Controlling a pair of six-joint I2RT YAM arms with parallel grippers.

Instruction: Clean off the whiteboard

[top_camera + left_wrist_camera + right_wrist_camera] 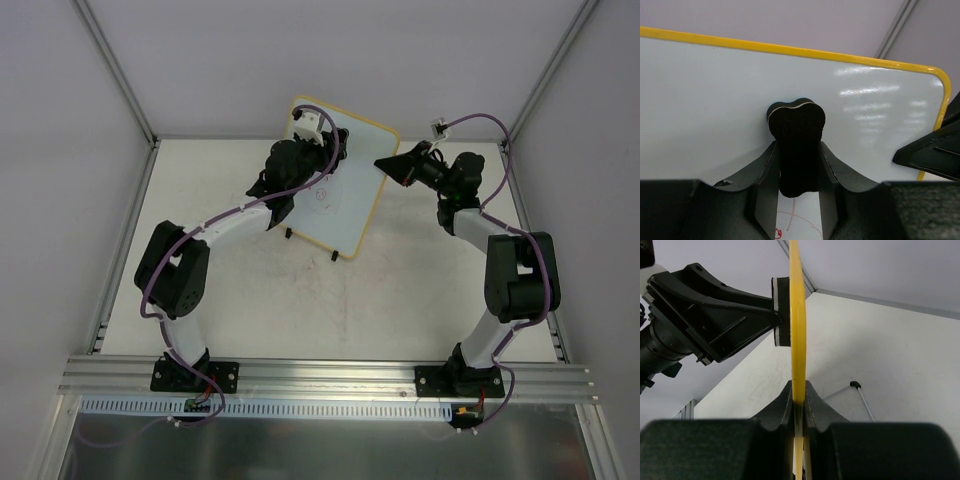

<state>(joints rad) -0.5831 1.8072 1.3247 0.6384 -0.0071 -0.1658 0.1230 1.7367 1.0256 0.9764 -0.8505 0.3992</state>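
Left gripper point(798, 165) is pinching a matte black eraser point(796, 122) against the glossy whiteboard point(705, 95); right gripper point(798, 400) is clamping its yellow rim point(798, 315).

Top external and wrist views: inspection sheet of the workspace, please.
Surface: white table, faintly scuffed.
Job's things: whiteboard standing tilted, faint red doodle not yet erased; black eraser against its face.
Clutter: nothing seen.
End effectors: left end effector shut on the black eraser; right end effector pinching the board's yellow rim.
Cables: purple cables run along both arms.
Surroundings: white walls, aluminium rail at near edge.
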